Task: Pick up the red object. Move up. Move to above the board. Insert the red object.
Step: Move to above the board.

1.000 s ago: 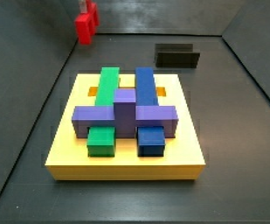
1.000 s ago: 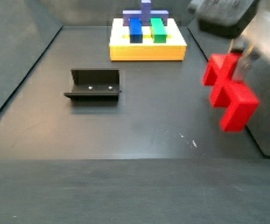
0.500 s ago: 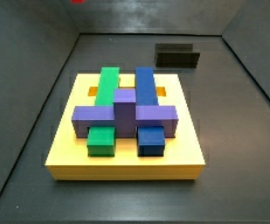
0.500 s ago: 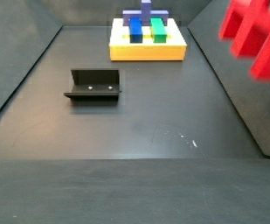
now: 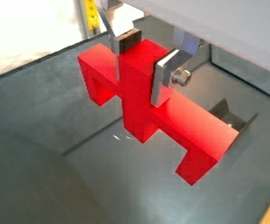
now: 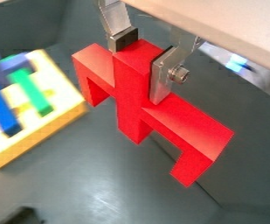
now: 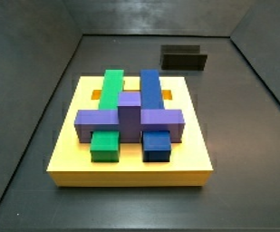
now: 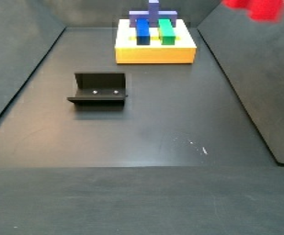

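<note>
My gripper point(image 5: 143, 54) is shut on the red object point(image 5: 183, 131), a bright red bar with prongs, and holds it high above the dark floor; both wrist views show this, with the gripper point(image 6: 143, 54) closed on the red object's point(image 6: 183, 131) middle bar. In a side view only a corner of the red object point(image 8: 265, 7) shows at the top right edge. The board point(image 7: 70, 145) is a yellow slab bearing green point(image 7: 111, 91), blue point(image 7: 150, 91) and purple point(image 7: 130, 116) blocks. The board also shows in the other side view point(image 8: 156, 55) and, blurred, in a wrist view point(image 6: 38, 131). The gripper is out of view in both side views.
The fixture point(image 8: 98, 89), a dark bracket, stands on the floor apart from the board; it shows behind the board in a side view point(image 7: 185, 59). Dark walls enclose the floor on all sides.
The gripper has risen with the red object: it left one side view over the top edge, and in the other it climbed to the top right corner.
</note>
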Tool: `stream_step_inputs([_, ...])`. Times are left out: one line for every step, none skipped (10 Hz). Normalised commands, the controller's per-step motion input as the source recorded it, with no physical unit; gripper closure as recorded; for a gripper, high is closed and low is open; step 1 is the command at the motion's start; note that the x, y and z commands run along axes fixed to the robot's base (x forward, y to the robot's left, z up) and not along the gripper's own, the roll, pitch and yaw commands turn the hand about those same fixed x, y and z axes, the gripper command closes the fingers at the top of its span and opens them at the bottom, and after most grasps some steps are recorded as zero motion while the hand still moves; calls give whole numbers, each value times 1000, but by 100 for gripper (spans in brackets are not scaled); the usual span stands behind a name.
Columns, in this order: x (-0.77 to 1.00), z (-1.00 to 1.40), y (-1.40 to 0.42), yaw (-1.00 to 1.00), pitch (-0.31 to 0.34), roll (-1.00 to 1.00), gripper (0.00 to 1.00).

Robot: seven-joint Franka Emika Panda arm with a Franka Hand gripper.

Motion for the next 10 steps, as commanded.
stream_step_inputs([618,136,-1400,1000,66,-13,100])
stream_step_inputs([626,136,-1400,1000,70,-12,100])
stream_step_inputs([635,138,-1400,1000,79,-8,100])
stream_step_inputs([644,144,-1400,1000,85,-15,100])
stream_step_inputs([654,149,-1400,1000,93,-13,100])
stream_step_inputs([664,154,-1400,1000,98,-14,100])
stream_step_inputs([696,160,-1400,1000,114,-14,100])
stream_step_inputs([767,170,-1400,1000,130,-9,100])
stream_step_inputs([466,93,-772,1000,143,1,100])
stream_step_inputs([292,59,-409,1000,153,7,100])
